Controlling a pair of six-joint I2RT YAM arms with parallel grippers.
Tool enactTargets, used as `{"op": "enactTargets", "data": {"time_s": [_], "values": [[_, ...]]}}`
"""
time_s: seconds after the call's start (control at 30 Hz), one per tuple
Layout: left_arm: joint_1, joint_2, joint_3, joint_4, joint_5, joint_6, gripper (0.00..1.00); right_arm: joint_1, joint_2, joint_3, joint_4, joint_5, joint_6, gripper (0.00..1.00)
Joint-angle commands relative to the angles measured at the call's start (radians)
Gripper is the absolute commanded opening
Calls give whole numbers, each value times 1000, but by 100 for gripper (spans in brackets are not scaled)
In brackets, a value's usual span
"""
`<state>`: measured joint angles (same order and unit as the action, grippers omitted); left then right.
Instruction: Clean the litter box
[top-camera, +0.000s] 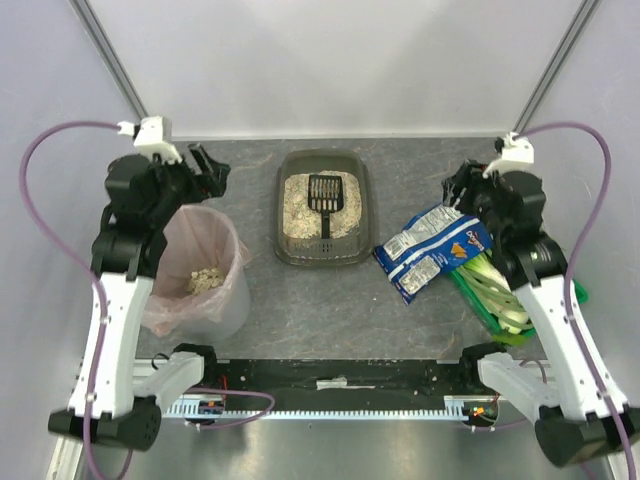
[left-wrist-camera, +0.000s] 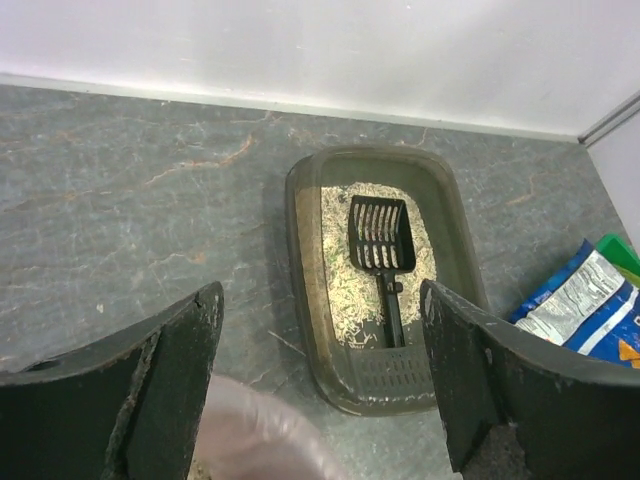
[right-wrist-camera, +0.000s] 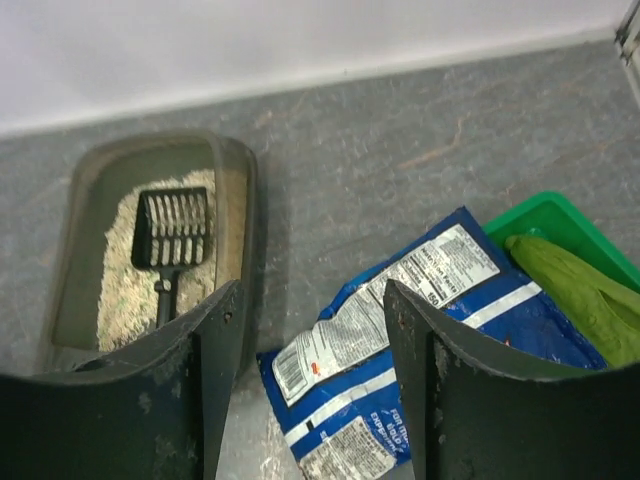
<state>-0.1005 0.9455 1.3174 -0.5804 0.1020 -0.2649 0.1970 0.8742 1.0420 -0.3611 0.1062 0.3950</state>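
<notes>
Two arms here and neither one is holding anything. Left gripper (left-wrist-camera: 322, 330) hangs over the far-left part of the table (top-camera: 330, 310) with its jaws spread wide, nothing between them, right above the far rim of the round translucent bin (top-camera: 236, 292) with the pink liner. A little heap of pale clumps (top-camera: 205, 280) sits in the bottom of that bin.

Litter box (top-camera: 322, 255) is at the middle of the table, toward the back wall, between the two arms and well apart from both. It's got pale beige granules spread inside, and a black slotted scoop (top-camera: 324, 200) lies flat on them, head toward the wall and handle pointing back at the arm bases.

Right gripper (right-wrist-camera: 308, 330) is up over the right side, jaws parted and empty too (less wide than the left one). Below it lies a blue and silver chip bag (top-camera: 432, 250), just beside the litter box's right edge, its far end overlapping a green crate (right-wrist-camera: 545, 215) holding long pale-green stalks (top-camera: 492, 290)
</notes>
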Motion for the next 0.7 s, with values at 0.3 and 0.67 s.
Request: {"op": "enactTargets", "data": {"time_s": [0.3, 0.67], "values": [[-50, 6, -197, 289, -56, 104, 84, 574, 551, 423, -272, 312, 123, 73], [-48, -1, -219, 289, -65, 93, 84, 648, 917, 619, -283, 271, 205, 49]]}}
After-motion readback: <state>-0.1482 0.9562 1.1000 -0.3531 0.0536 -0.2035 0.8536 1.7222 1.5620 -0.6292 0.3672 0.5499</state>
